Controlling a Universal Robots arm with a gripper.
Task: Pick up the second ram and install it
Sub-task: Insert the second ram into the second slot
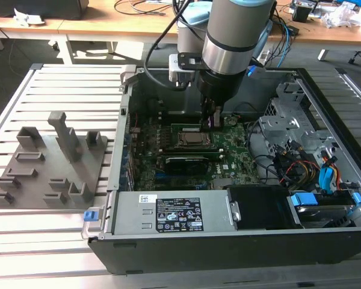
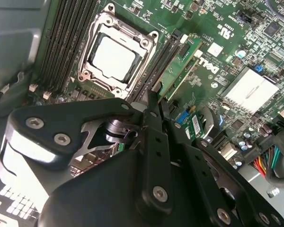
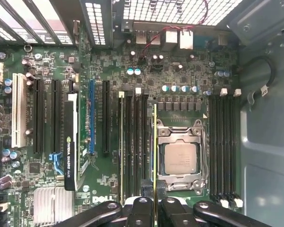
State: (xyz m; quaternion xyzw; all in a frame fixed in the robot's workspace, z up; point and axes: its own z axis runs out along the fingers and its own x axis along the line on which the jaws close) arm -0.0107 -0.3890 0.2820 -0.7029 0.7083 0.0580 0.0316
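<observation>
The gripper (image 1: 211, 118) is seen in the upper centre of the exterior view, lowered into the open computer case (image 1: 325, 238) above the motherboard (image 1: 234, 147). The jaws are closed on the second ram (image 3: 155, 142), which is gripped at one end and held on edge. In the first wrist view, at lower centre, the fingertips (image 3: 141, 204) are pressed against both faces of the stick, and the stick is seen edge-on as a thin yellow-green line running up the middle of the frame. It is positioned just beside the CPU socket (image 3: 179, 156), over the bank of memory slots (image 3: 135, 142) between the socket and the graphics card (image 3: 71, 142). Whether the stick is seated in a slot cannot be told. In the second wrist view, the held green stick (image 2: 182, 68) is seen beside the socket at upper centre. At the left of the exterior view, the grey holder tray (image 1: 48, 168) rests on the slatted table (image 1: 24, 241).
</observation>
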